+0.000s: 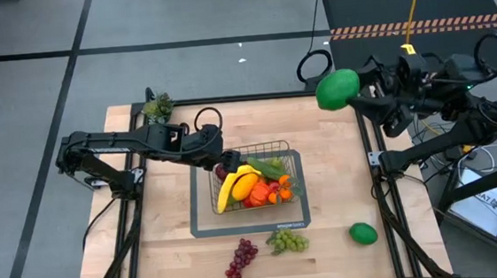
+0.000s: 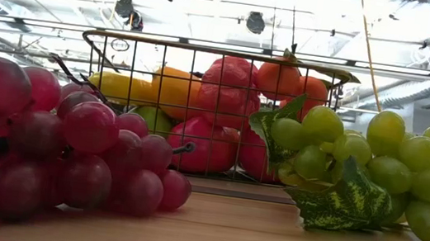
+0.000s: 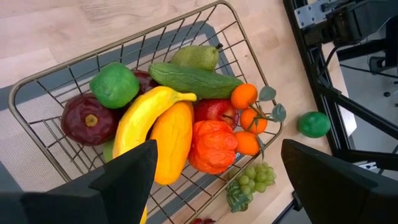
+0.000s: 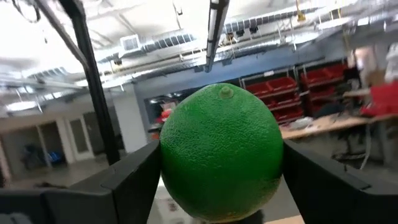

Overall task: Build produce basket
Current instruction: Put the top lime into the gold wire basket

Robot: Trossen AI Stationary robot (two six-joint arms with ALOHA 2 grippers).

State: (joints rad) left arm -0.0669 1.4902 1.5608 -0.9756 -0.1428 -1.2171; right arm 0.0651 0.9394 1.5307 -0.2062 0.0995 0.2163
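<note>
The wire basket sits mid-table on its dark grey base. In the left wrist view it holds a banana, a cucumber, a pear, a green ball, oranges and red pieces. My left gripper hovers open over the basket's left far corner and touches nothing. My right gripper is raised above the table's far right corner, shut on a large green ball. Red grapes, green grapes and another green ball lie on the table near its front edge. My right gripper pinches the large green ball between its two fingers, one on each side of the ball. The fingers come about level from the table's right. The ball is lifted clear, high above the table.
A small leafy green bunch lies at the table's far left corner. Black frame rails run along the table's right side. Bare wood shows to the basket's left and right. In the low view both grape bunches lie in front of the basket.
</note>
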